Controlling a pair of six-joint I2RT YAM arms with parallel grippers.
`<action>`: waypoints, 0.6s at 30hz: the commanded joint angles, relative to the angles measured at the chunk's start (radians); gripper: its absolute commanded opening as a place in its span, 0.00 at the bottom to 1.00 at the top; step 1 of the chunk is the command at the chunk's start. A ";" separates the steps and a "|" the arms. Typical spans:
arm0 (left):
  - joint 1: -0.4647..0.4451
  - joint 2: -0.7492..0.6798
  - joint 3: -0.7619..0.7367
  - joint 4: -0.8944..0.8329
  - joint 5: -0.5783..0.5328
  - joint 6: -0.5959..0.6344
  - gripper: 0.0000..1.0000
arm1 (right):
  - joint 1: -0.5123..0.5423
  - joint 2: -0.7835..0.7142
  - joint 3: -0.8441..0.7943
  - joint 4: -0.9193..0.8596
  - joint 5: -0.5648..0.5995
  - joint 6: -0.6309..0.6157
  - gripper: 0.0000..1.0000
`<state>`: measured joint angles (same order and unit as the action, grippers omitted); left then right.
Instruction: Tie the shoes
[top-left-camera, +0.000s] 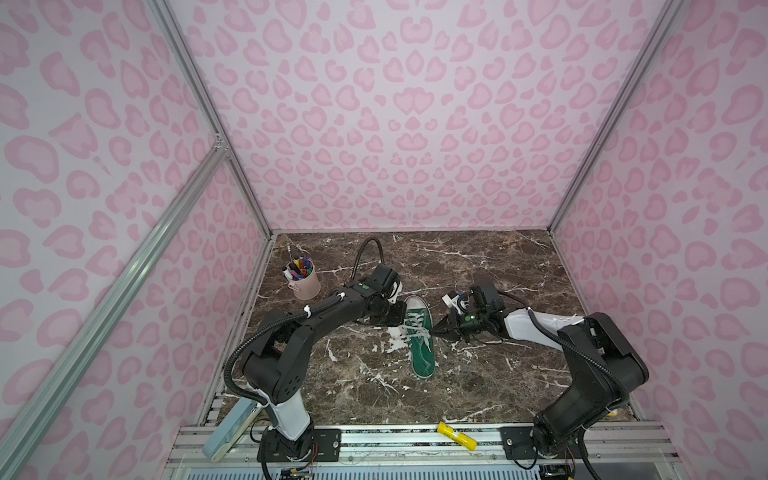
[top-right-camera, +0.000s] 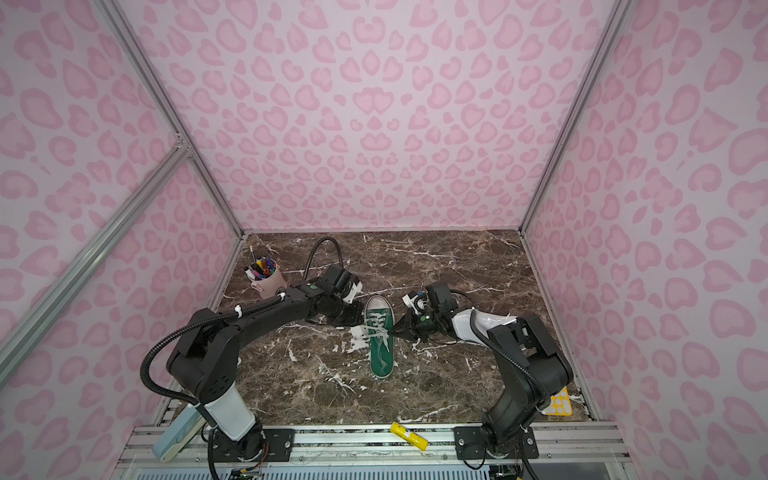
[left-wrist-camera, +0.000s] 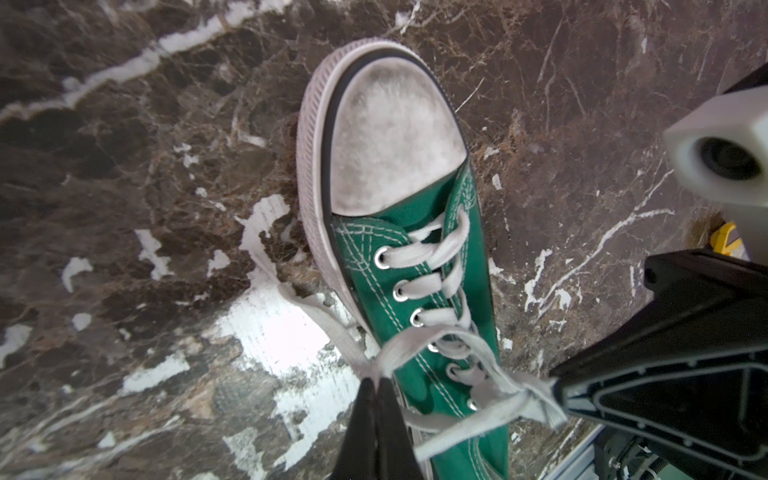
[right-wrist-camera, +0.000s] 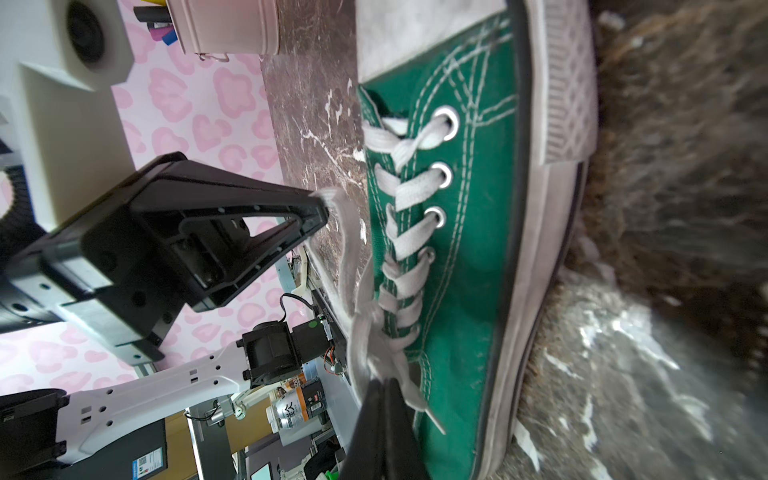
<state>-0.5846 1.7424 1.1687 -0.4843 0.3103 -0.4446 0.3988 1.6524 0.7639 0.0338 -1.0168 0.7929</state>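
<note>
The shoes show as one green sneaker (top-left-camera: 420, 345) (top-right-camera: 381, 349) with a white toe cap, lying mid-table with its toe toward the back wall. Its off-white laces (left-wrist-camera: 419, 343) are drawn out sideways across the eyelets. My left gripper (top-left-camera: 400, 330) (left-wrist-camera: 376, 384) is at the shoe's left side, shut on a lace strand. At the opposite side my right gripper (top-left-camera: 434, 329) (right-wrist-camera: 384, 382) is shut on another bunched lace strand (right-wrist-camera: 365, 332). The left wrist view shows the green canvas (left-wrist-camera: 469, 291) close up. The right wrist view shows its side (right-wrist-camera: 469, 249).
A pink cup of pens (top-left-camera: 305, 284) (top-right-camera: 268, 282) stands at the back left, just behind my left arm. A yellow marker-like object (top-left-camera: 457, 436) lies on the front rail. A pale blue device (top-left-camera: 230, 428) leans at the front left. A yellow stencil (top-right-camera: 559, 403) sits behind my right arm's base.
</note>
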 joint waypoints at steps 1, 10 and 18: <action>0.005 -0.003 0.000 -0.016 -0.002 0.020 0.03 | -0.006 0.012 0.008 0.003 0.007 -0.017 0.00; 0.004 0.017 0.020 -0.008 0.022 0.016 0.12 | -0.014 0.016 0.053 -0.099 0.028 -0.100 0.00; 0.000 -0.054 -0.029 0.051 0.045 -0.005 0.55 | 0.006 0.041 0.041 -0.033 0.009 -0.054 0.00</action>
<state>-0.5831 1.7176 1.1534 -0.4683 0.3420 -0.4431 0.3996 1.6844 0.8104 -0.0223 -0.9958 0.7246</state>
